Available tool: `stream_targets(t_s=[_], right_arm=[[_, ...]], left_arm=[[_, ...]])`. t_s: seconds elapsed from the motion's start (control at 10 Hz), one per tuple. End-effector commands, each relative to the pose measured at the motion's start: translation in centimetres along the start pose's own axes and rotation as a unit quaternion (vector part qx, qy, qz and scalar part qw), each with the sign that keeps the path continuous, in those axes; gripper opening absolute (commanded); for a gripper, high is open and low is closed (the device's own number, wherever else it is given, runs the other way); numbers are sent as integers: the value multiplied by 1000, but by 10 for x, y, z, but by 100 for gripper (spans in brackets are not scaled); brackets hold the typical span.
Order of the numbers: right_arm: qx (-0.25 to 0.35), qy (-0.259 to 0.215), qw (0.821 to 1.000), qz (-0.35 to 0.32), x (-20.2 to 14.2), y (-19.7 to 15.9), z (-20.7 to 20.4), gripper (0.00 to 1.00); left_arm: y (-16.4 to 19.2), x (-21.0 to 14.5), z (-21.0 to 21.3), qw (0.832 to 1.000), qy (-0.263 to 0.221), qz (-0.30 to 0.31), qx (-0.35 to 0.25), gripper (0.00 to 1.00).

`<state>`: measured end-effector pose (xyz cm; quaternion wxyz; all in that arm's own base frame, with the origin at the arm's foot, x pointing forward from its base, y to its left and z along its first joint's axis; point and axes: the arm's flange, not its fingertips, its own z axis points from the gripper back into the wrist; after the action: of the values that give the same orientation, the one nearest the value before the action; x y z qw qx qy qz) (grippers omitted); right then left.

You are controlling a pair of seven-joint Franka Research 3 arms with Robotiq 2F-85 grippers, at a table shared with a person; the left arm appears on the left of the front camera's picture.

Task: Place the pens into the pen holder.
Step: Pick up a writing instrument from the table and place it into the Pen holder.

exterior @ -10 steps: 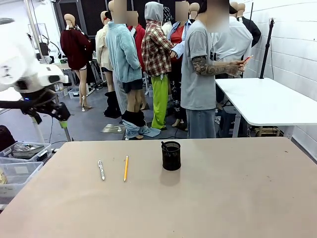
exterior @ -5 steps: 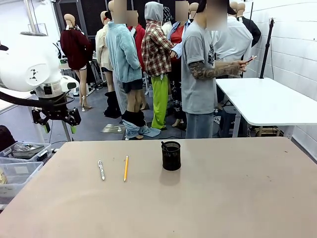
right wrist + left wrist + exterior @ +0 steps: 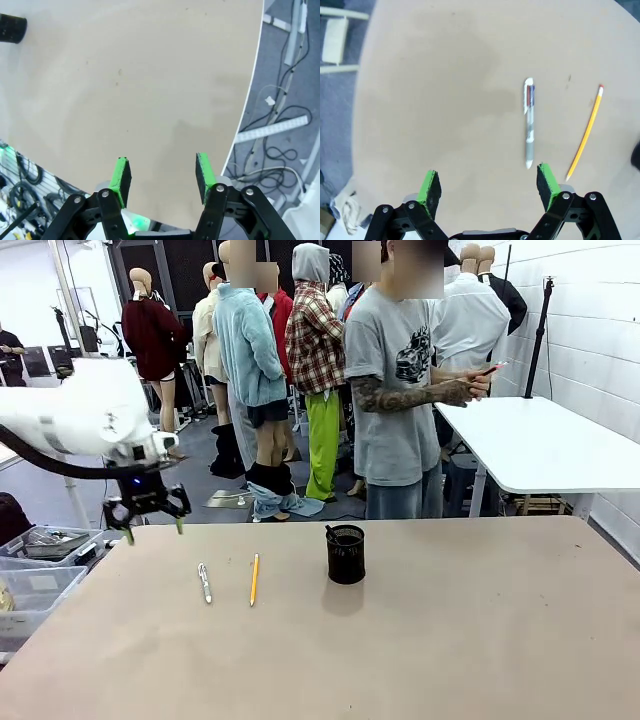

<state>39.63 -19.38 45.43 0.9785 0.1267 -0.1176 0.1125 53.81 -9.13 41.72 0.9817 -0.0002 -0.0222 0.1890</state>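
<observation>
While both writing sticks lie flat on the table (image 3: 450,640) and nothing has gone into the cup, I'd call this the very opening of the job. Look at the left gripper (image 3: 154,531): it hangs in the air over the left end of the table, jaws spread wide, green pads empty. The silvery pen (image 3: 204,582) lies on the tabletop to the right of that gripper. The yellow pencil (image 3: 254,579) is just beyond it. The two are nearly parallel and apart, both running roughly from the robot's side toward the far side. The pen holder (image 3: 346,554) stands upright farther right again, near the pencil but not touching it.

Now the left wrist camera tells the story. The pen sits ahead of the fingers, off toward the right-hand pad. Its long axis runs up the picture, across the line between the two pads. That, I'd say, is a friendly lie: the jaws could straddle the barrel with little wrist roll, once the hand slides over and drops. The pencil lies a touch slanted, farther out on the same side.

The right gripper (image 3: 162,172) is spread open too, holding nothing. It sits over bare table near an edge, with the holder far off in the corner of its view. Left arm is clearly the nearer, and the pen looks like its closest pick.
</observation>
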Motion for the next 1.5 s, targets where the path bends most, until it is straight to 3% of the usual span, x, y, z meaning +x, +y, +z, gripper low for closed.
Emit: stream_targets(t_s=[0.0,0.4,1.0,1.3,1.4], right_arm=[[8,-9,1000,6,-2,1,-4,66],[8,-9,1000,6,-2,1,-4,66],[8,-9,1000,6,-2,1,-4,66],[8,-9,1000,6,-2,1,-4,66],[8,-9,1000,6,-2,1,-4,66]], left_arm=[[-31,11,-11,999,5,37,-10,100],[-50,7,-56,996,25,84,-4,100],[-51,-22,-99,997,8,74,-8,100],[-57,-21,-110,998,26,62,-7,100],[-56,-21,-111,998,24,64,-5,94]])
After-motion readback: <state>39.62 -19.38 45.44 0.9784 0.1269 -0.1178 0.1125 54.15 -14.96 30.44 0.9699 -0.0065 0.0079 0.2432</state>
